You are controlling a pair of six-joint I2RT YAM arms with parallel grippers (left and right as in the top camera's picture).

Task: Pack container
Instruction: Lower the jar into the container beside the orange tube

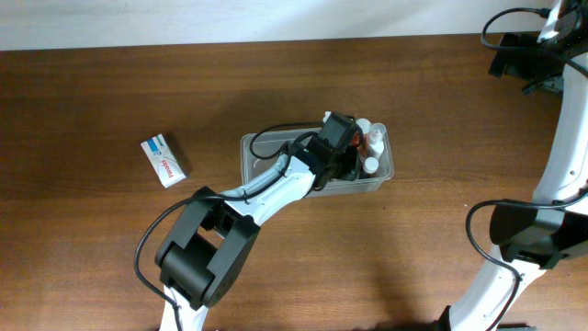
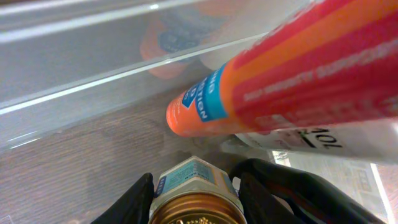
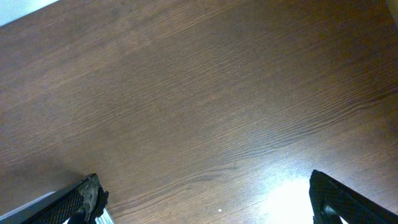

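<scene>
1. The clear plastic tub with rounded corners and a rim (image 1: 250, 156) sits near the middle of the brown wooden table (image 1: 101, 92).
2. The left arm, white and black (image 1: 266, 188), reaches up from the near edge of the table. Its tip is down inside the tub.
3. The left claw (image 2: 195, 186) is pinching a small jar with a gold lid and a blue and white label (image 2: 196, 208). One black finger (image 2: 134, 202) is pressed on each side of the jar.
4. The jar is inside the tub, close to the tub's floor. I cannot tell if it touches the floor.
5. A long orange bottle with a blue label (image 2: 280, 81) stands upright in the tub, just past the jar.
6. A white bottle with black writing (image 2: 323, 140) stands beside the orange one and touches it.
7. From above, white bottle caps (image 1: 370, 165) show at the right end of the tub.
8. A small white box with blue and red print (image 1: 163, 160) lies flat on the table, left of the tub and well apart from it.
9. The right claw (image 3: 204, 186) is spread wide with nothing between its fingers. Only bare wood shows below it.
10. The right arm (image 1: 560, 165) stands at the right edge of the table, far from the tub.
</scene>
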